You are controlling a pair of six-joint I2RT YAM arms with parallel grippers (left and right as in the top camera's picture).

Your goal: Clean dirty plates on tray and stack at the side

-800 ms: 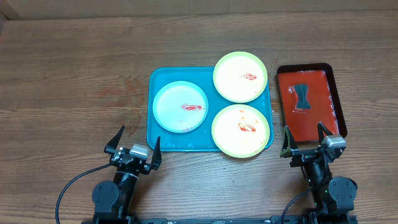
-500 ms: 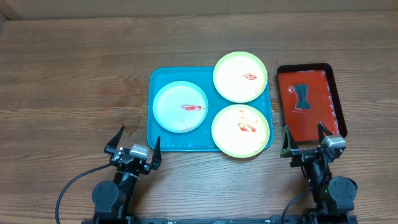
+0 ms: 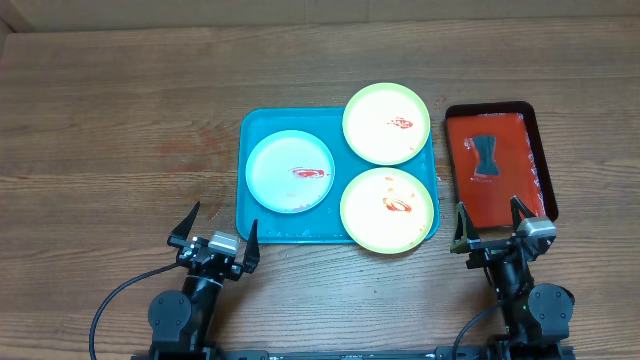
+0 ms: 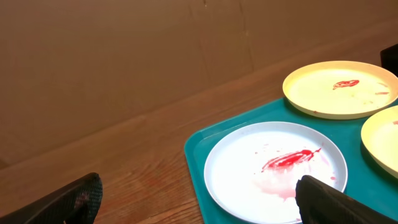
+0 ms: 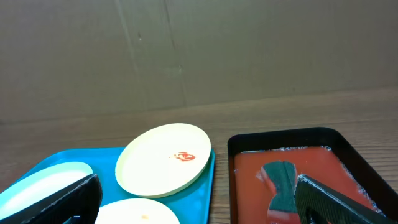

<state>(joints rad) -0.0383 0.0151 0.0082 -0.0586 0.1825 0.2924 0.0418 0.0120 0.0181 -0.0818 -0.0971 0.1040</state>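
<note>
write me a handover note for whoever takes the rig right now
Grippers: left gripper and right gripper both open, empty, at the near table edge.
The turquoise tray holds all three plates: blue-white plate, far yellow-green plate, near yellow-green plate, each with red smears.
A dark item lies in the red tray.
Done: nothing. Left: clean all three, stack at the side.

The left pincer point(image 3: 218, 231) and the right pincer point(image 3: 489, 222) both gape wide, aimed forward.
</note>
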